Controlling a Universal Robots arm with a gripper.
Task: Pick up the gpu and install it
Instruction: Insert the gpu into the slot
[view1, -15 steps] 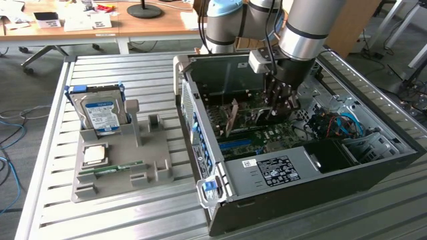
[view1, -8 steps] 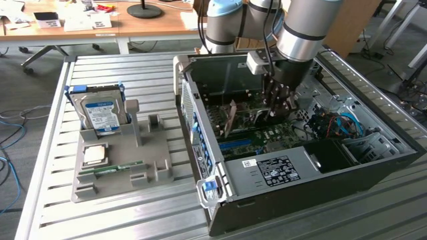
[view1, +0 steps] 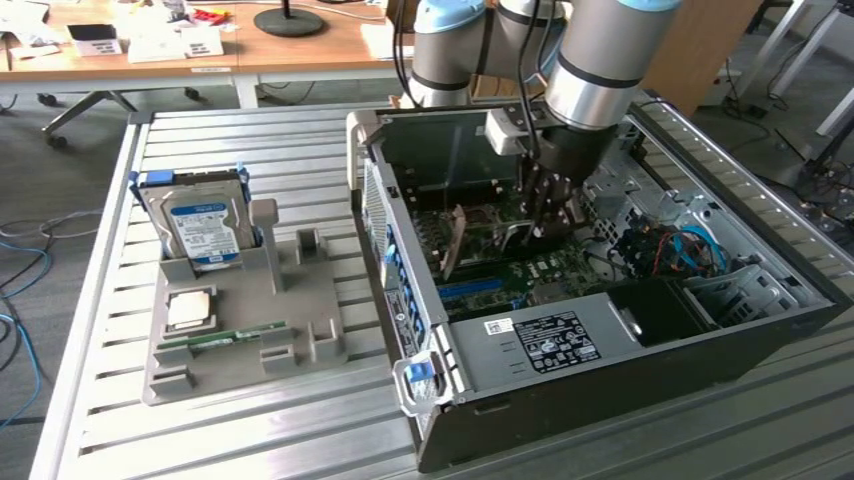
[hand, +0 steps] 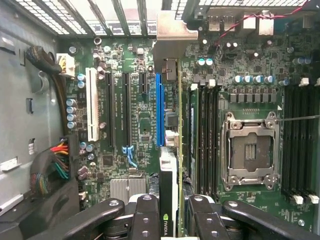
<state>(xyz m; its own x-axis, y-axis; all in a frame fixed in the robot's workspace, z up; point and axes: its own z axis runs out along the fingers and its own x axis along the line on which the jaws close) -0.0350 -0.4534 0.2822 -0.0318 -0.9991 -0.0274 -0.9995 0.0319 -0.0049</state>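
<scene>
**GPU held edge-on above the motherboard slots**

The gripper (view1: 550, 215) is reaching down into the open computer case (view1: 694, 345), and its fingers (hand: 148, 220) are standing partly closed, clamping the gpu (hand: 171, 165) between them. In the wrist view the card is showing edge-on: a thin green board edge with a black strip beside it, its long axis running straight away from the fingers toward the silver end bracket (hand: 172, 37) at the slotted rear wall of the case. In the exterior view the card (view1: 454, 240) is standing on edge, tilted slightly, just over the motherboard (view1: 534, 270).

The card is lying parallel to the expansion slots and just beside the blue slot (hand: 159, 107); whether its lower edge is touching the slot cannot be told. On one side are the black slots and a white slot (hand: 92, 105); on the other the memory slots are sitting close, with the CPU socket (hand: 250, 150) beyond them.

Outside the case, a grey fixture (view1: 240, 320) is holding a hard drive (view1: 203, 225) upright, well apart from the gripper.
</scene>
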